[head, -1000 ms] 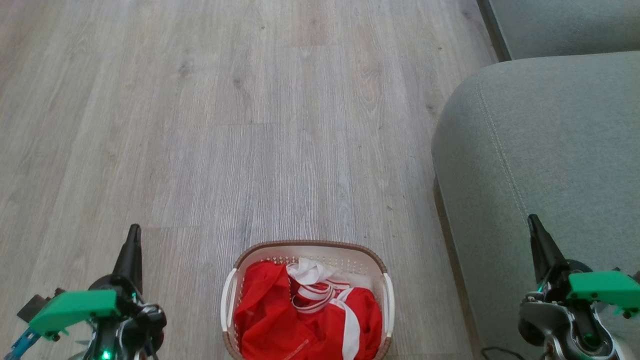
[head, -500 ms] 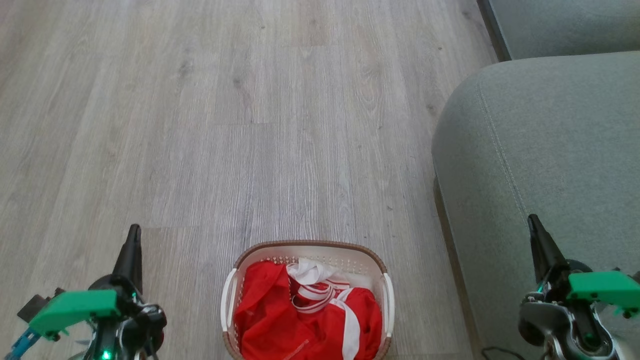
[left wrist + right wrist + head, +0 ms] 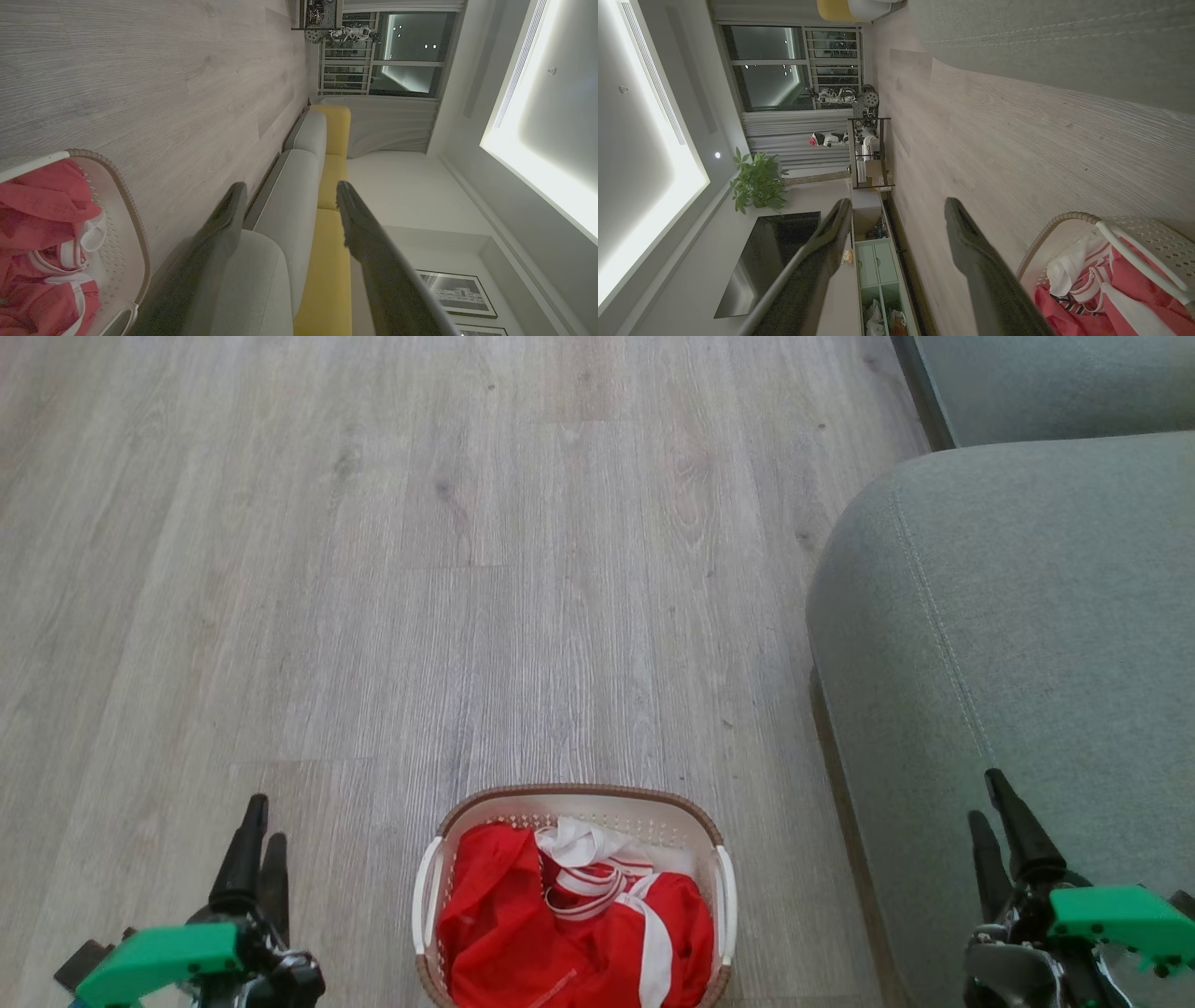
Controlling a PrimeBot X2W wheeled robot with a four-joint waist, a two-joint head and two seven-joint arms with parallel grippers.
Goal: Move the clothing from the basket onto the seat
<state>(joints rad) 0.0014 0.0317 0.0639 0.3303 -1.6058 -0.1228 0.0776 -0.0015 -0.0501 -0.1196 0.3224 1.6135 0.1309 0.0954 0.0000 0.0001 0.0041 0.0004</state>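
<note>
The red clothing (image 3: 523, 933) with white striped bands lies heaped in the cream basket (image 3: 579, 795) with a brown rim, on the floor at the bottom centre of the head view. The grey-green seat (image 3: 1027, 616) fills the right side. My left gripper (image 3: 260, 821) stands open over the floor, left of the basket, nothing between its fingers. My right gripper (image 3: 986, 796) is open in front of the seat, right of the basket, also holding nothing. The left wrist view shows the clothing (image 3: 42, 210) and basket (image 3: 133, 219) at lower left; the right wrist view shows the clothing (image 3: 1125, 289) and basket (image 3: 1064, 219) at lower right.
Pale wood-look floor (image 3: 467, 569) stretches ahead and to the left. A second sofa cushion (image 3: 1055, 383) sits at the top right. In the wrist views, a yellow sofa back (image 3: 334, 186), a potted plant (image 3: 759, 182) and a low cabinet (image 3: 878, 275) stand farther off.
Both grippers have opened from shut and sit lower in the head view. The basket and clothing have not moved.
</note>
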